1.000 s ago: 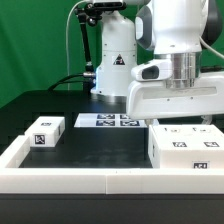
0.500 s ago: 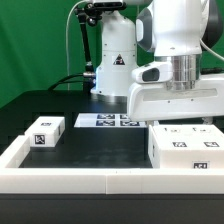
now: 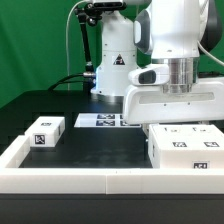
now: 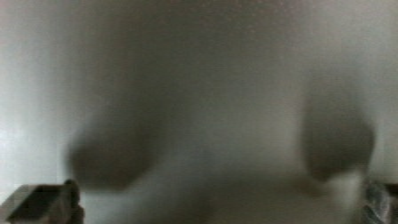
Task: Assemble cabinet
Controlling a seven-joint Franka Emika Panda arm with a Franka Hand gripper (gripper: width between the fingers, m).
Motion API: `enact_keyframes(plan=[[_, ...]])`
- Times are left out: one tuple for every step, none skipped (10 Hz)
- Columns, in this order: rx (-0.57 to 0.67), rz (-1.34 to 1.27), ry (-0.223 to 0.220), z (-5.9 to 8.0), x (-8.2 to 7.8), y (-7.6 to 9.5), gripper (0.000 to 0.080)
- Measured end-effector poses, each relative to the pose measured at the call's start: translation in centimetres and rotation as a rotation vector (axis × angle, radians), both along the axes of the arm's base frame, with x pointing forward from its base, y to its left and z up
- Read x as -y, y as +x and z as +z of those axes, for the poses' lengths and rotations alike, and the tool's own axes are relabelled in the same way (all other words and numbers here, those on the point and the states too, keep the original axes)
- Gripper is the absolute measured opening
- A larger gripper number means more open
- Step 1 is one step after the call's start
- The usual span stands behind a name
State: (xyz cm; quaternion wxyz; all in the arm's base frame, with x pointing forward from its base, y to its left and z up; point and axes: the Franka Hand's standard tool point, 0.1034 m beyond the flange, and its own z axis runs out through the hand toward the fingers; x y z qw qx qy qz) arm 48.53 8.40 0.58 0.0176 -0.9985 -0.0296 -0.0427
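White plastic fills the wrist view: a blurred pale face with two dark shadow patches, too close to read any marker on it. It is most likely a wall of the cabinet [image 3: 185,150], which sits on the black table [image 3: 100,145] right by the tool [image 3: 176,120], its tagged front facing the low white border rail [image 3: 100,182].

The tool's fingers [image 4: 45,203] show only at opposite edges of the wrist view, so the jaws stand spread wide and grip nothing. In the exterior view the left fingertip shows beside the cabinet's left side, below its top edge, and I cannot tell whether it touches it.

A small tagged block [image 3: 45,133] lies well away from the tool, toward the exterior view's left. The marker board [image 3: 108,121] lies flat beyond the tool, nearer the arm's base.

The main risk is the closing of the jaws. If the spread fingers do not straddle a wall or edge, they would close without gripping the cabinet. An off-centre closure could twist the body or shove it against the rail. A loose bite on smooth plastic could also let it slip when lifted.
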Motion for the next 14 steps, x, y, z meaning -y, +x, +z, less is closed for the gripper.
enact_keyframes(plan=[[0.000,0.000,0.000,0.0,0.0,0.0,0.0797],[0.011,-0.009,0.001,0.1,0.3,0.9,0.0797],[0.015,-0.012,-0.001,0.0,0.5,1.3,0.0797],[0.014,-0.012,-0.001,0.0,0.4,1.3,0.0797],[0.014,-0.010,-0.001,-0.1,0.4,1.3,0.0797],[0.014,-0.010,-0.001,-0.1,0.4,1.2,0.0797],[0.014,-0.009,0.000,-0.1,0.2,1.2,0.0785],[0.012,-0.004,0.000,-0.2,-0.2,1.0,0.0785],[0.009,-0.004,0.001,-0.3,-0.3,0.8,0.0617],[0.007,-0.005,0.001,-0.3,-0.3,0.6,0.0434],[0.006,-0.004,0.000,-0.4,-0.3,0.5,0.0274],[0.005,-0.001,0.000,-0.4,-0.3,0.4,0.0274],[0.004,0.005,-0.001,-0.5,-0.2,0.4,0.0099],[0.004,0.020,-0.002,-0.5,-0.2,0.3,0.0021]])
